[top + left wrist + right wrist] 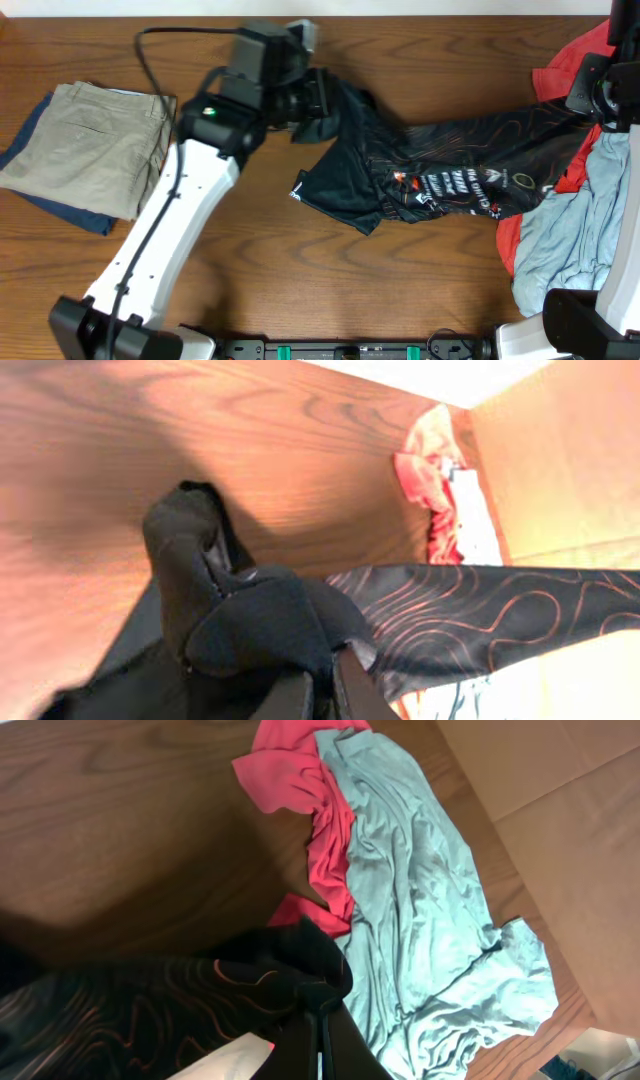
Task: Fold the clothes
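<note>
Left gripper (325, 698) and right gripper (320, 1020) — each pinching one end of the black jersey (450, 160), which spans from centre to far right of the surface (250, 250). I would keep even tension and lay it flat before creasing — no twist.

site: robotics lab bench | shown by: white robot arm (160, 230) on wood-grain table (300, 280) | cardboard wall (560, 480) | props: black jersey (450, 160), khaki trousers (90, 150)
</note>
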